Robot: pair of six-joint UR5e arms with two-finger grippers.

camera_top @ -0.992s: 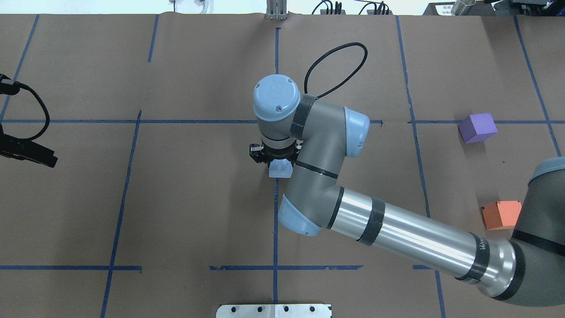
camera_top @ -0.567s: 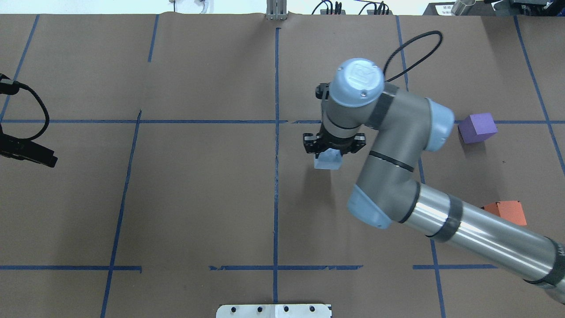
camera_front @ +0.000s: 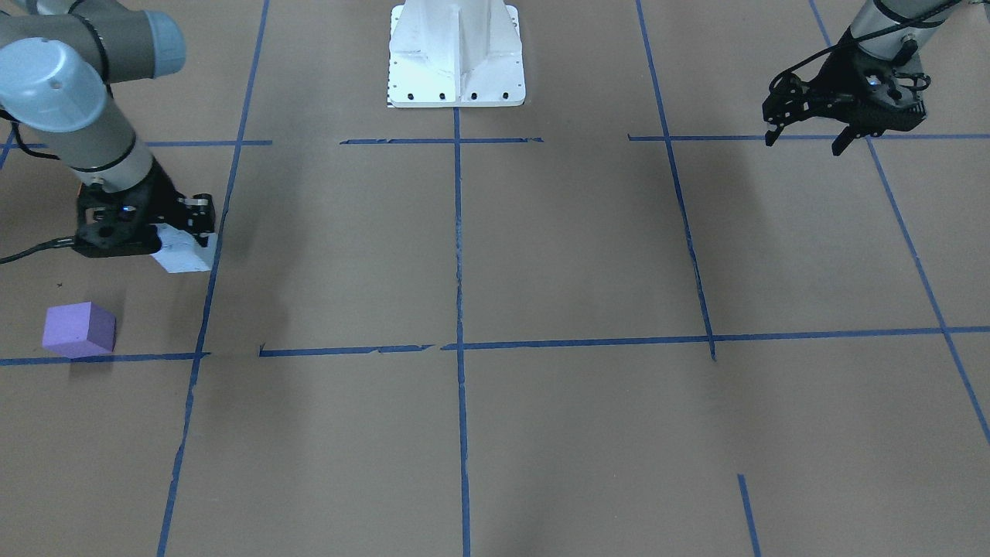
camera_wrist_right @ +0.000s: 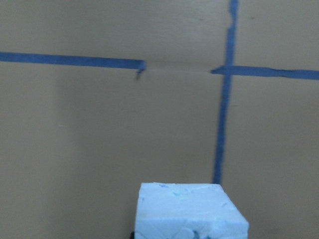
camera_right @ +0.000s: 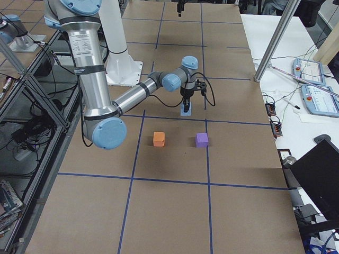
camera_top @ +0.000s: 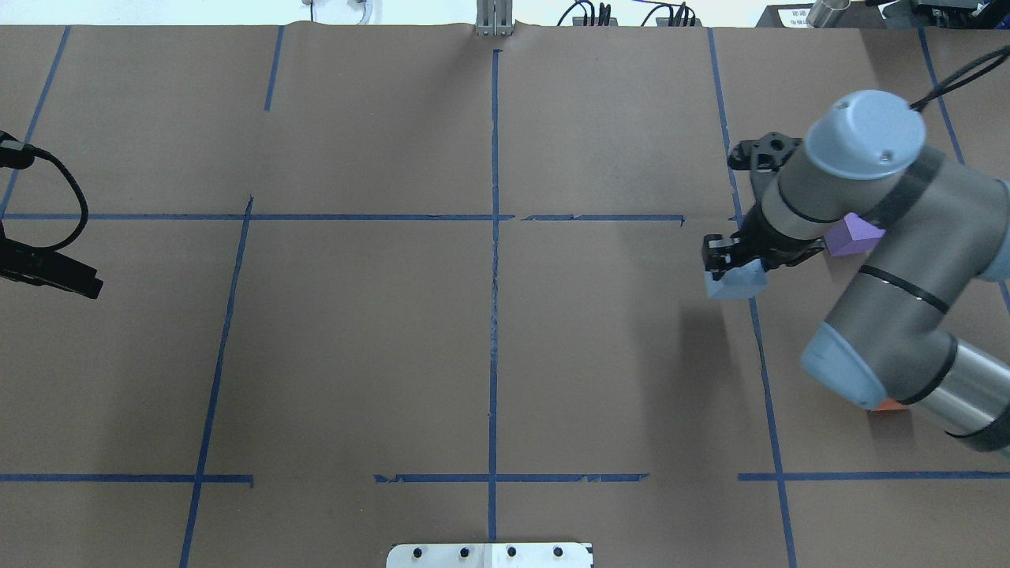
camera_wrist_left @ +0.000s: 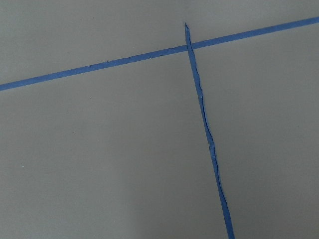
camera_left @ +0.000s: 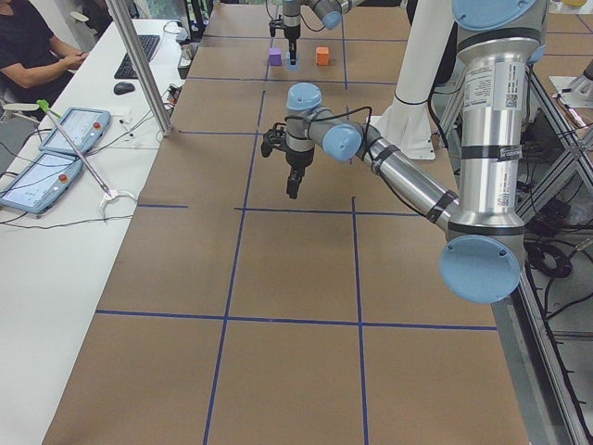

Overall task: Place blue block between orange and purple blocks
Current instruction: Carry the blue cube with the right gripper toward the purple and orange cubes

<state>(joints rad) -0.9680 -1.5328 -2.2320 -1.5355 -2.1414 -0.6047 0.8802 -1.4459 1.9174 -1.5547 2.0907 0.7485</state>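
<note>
My right gripper (camera_top: pixel 735 267) is shut on the light blue block (camera_top: pixel 732 285) and holds it just above the table, left of the purple block (camera_top: pixel 856 234). The right arm partly covers the purple block. Only a sliver of the orange block (camera_top: pixel 888 406) shows under the forearm. The exterior right view shows the orange block (camera_right: pixel 158 138) and the purple block (camera_right: pixel 201 139) side by side with a gap between them, and the blue block (camera_right: pixel 186 111) beyond that gap. The blue block fills the bottom of the right wrist view (camera_wrist_right: pixel 192 211). My left gripper (camera_front: pixel 804 143) is open and empty, far off on the other side.
Brown paper with blue tape lines (camera_top: pixel 493 260) covers the table. The white robot base plate (camera_front: pixel 456 54) stands at the robot's edge. An operator's table with tablets (camera_left: pixel 56 148) runs along the far side.
My right arm has carried the blue block from the table's middle to the right, up beside the purple block. The forearm now covers most of the orange block. The left arm has not moved.
</note>
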